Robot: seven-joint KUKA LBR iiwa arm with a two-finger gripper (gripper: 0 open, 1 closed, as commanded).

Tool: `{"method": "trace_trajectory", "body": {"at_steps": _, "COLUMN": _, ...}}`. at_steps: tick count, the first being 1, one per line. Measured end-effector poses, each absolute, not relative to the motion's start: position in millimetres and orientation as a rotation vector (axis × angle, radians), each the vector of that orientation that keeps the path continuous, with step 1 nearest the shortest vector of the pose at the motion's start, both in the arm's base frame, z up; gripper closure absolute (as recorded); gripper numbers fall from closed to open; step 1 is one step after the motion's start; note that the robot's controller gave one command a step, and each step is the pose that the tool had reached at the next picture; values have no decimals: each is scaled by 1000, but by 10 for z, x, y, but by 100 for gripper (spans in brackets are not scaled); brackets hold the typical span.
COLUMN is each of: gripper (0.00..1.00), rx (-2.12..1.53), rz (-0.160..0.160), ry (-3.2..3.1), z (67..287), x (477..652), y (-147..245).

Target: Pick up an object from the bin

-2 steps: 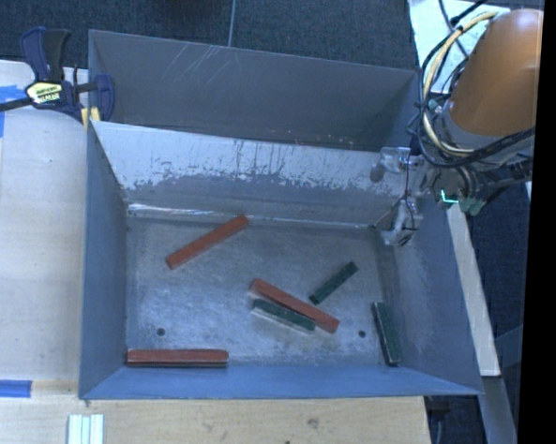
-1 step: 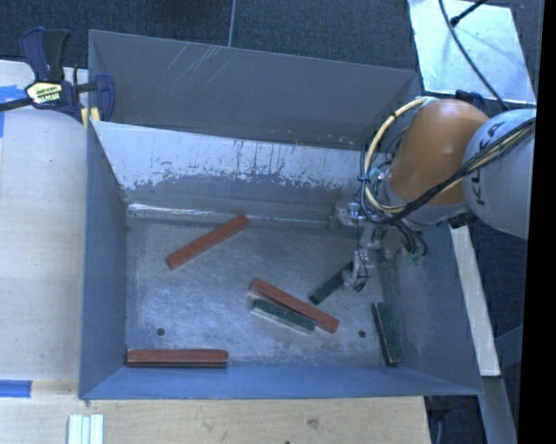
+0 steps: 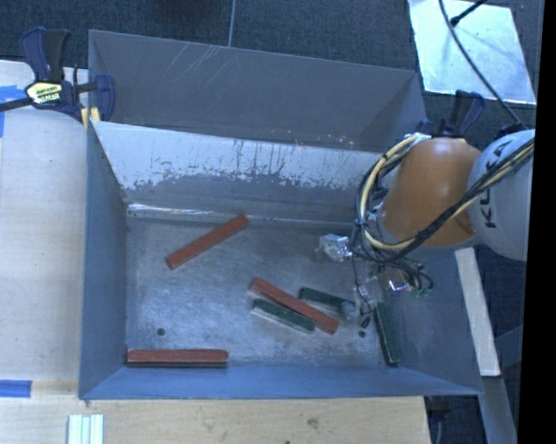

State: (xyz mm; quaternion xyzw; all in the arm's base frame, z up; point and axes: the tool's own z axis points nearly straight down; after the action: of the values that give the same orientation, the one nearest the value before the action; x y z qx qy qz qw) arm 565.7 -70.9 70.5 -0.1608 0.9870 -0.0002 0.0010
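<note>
My gripper (image 3: 365,304) hangs low over the right part of the bin floor, under the arm's orange cover and cables. Just left of it lies a short dark green stick (image 3: 323,298). A reddish-brown stick (image 3: 293,306) lies slantwise beside that one, resting along another dark green stick (image 3: 282,315). Right below the gripper a dark green stick (image 3: 387,338) lies along the foot of the bin's right wall. I cannot make out anything held.
A reddish-brown stick (image 3: 207,241) lies slanted near the back left of the floor. Another reddish-brown stick (image 3: 177,357) lies flat along the front wall at the left. The arm comes in over the right rim.
</note>
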Motion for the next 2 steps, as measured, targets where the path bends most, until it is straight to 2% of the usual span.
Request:
{"method": "trace_trajectory", "body": {"at_steps": 1, "gripper": 0, "rx": -768, "rz": 3, "ry": 3045, "z": 706, "x": 5135, "y": 45}}
{"method": "trace_trajectory", "body": {"at_steps": 2, "gripper": 0, "rx": -845, "rz": -13, "ry": 3014, "z": 1472, "x": 5494, "y": -638}}
